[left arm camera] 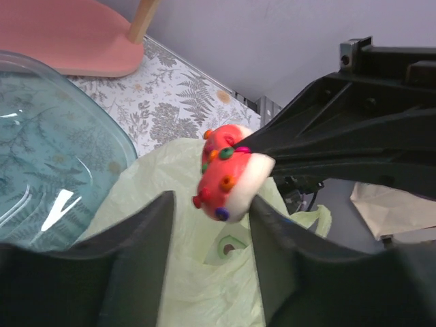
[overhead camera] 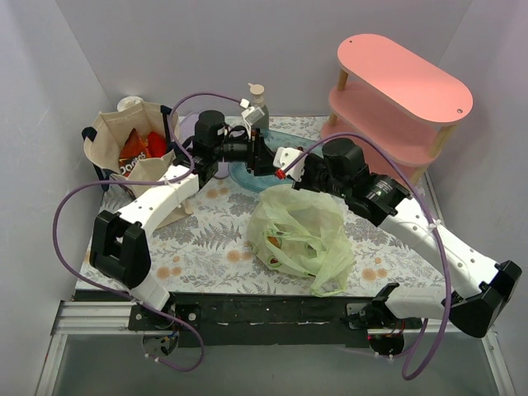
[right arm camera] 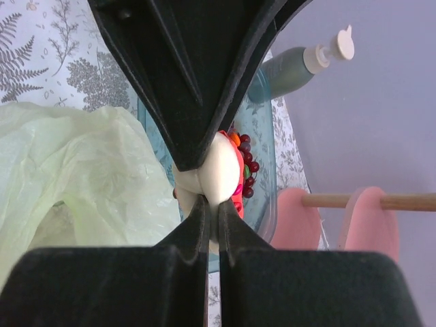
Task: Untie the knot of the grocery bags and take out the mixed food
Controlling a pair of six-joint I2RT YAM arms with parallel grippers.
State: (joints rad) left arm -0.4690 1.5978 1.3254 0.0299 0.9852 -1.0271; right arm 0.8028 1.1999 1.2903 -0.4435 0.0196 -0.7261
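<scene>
My right gripper point(right arm camera: 211, 204) is shut on the white edge of a red-and-white food piece with coloured sprinkles point(left arm camera: 228, 178), held above the pale-green plastic bag point(overhead camera: 301, 235). My left gripper point(left arm camera: 211, 204) is open, its fingers on either side of that piece; I cannot tell if they touch it. Both grippers meet at the middle of the table point(overhead camera: 272, 163). The bag's handle loops point(overhead camera: 330, 280) lie loose; I see no tied knot. Dark red grapes point(right arm camera: 251, 167) lie in the clear blue tray point(right arm camera: 262, 129). The beige tote point(overhead camera: 107, 136) holds a Doritos bag point(overhead camera: 132, 148).
A pump bottle point(overhead camera: 256, 107) stands at the back by the tray. A pink two-tier shelf point(overhead camera: 400, 91) stands at the back right. The tote is at the back left against the wall. The green bag fills the front middle.
</scene>
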